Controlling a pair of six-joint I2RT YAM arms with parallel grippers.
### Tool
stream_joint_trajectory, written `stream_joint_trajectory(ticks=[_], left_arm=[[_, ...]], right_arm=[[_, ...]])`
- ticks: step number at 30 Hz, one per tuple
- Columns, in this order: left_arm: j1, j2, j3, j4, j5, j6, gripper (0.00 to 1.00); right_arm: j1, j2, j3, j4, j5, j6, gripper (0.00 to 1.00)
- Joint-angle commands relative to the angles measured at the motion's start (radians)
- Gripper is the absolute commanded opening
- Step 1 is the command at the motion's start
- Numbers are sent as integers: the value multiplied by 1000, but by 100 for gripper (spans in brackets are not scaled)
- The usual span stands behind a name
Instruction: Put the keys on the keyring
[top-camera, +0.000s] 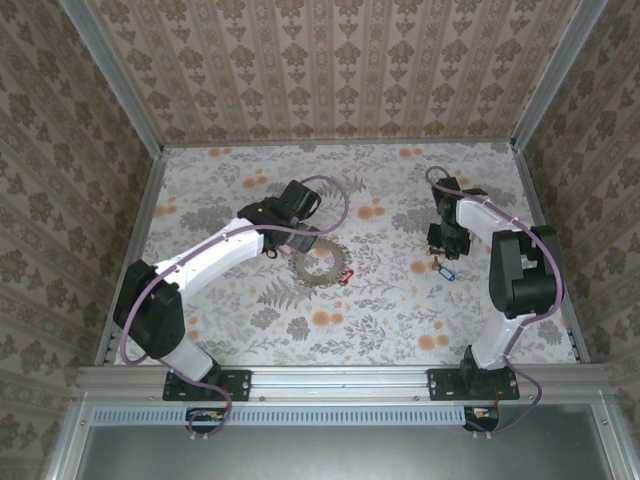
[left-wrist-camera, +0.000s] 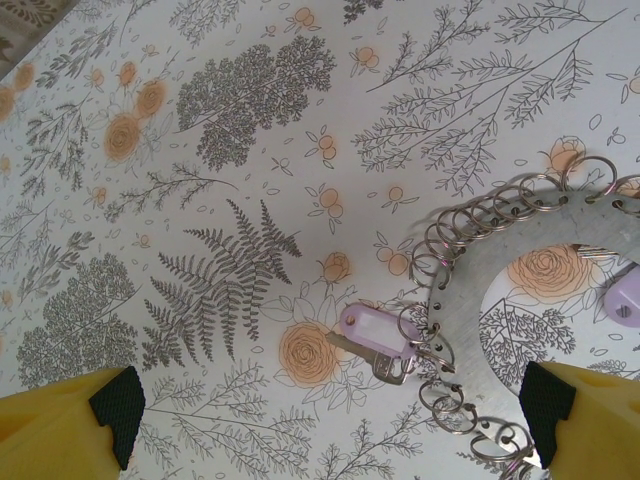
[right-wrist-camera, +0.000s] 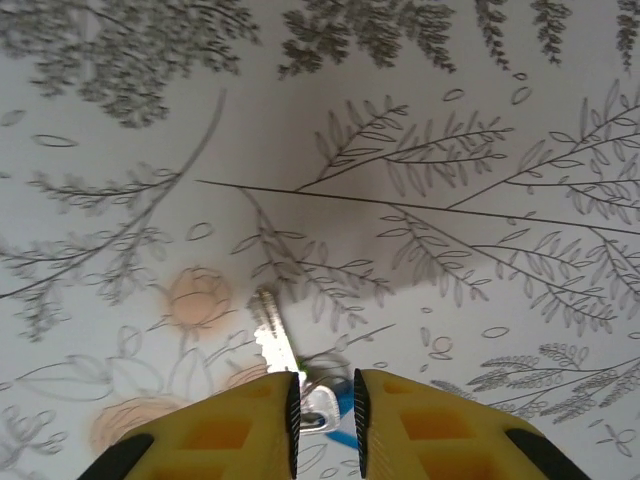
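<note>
The keyring (left-wrist-camera: 480, 265) is a flat grey hoop edged with several small split rings, lying at the table's middle (top-camera: 318, 265). A key with a lilac tag (left-wrist-camera: 375, 335) hangs on one split ring, and a second lilac tag (left-wrist-camera: 625, 300) lies inside the hoop. A red-tagged key (top-camera: 347, 277) lies at the hoop's right side. My left gripper (left-wrist-camera: 330, 415) hovers open above the hoop's left part, with nothing between its fingers (left-wrist-camera: 115, 410). My right gripper (right-wrist-camera: 325, 385) is down at the table, its jaws part shut just above a silver key with a blue tag (right-wrist-camera: 272, 335), also seen from above (top-camera: 447, 268).
The table (top-camera: 400, 320) is covered in a floral cloth and boxed in by patterned walls on three sides. Metal rails run along its left and right edges (top-camera: 535, 210). Open cloth stretches in front of the hoop and between the two arms.
</note>
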Motion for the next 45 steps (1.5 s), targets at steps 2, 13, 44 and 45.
stream_joint_trajectory(ticks=[2, 13, 44, 45], left_arm=[[-9, 9, 4, -18, 0, 6, 100], [-9, 22, 11, -22, 34, -7, 100], [-12, 25, 14, -27, 29, -8, 100], [-13, 24, 13, -26, 28, -7, 100]], right_arm=[[-1, -15, -16, -49, 28, -2, 26], [31, -2, -39, -12, 4, 39, 30], [51, -48, -96, 44, 17, 56, 26], [53, -40, -96, 50, 19, 56, 26]])
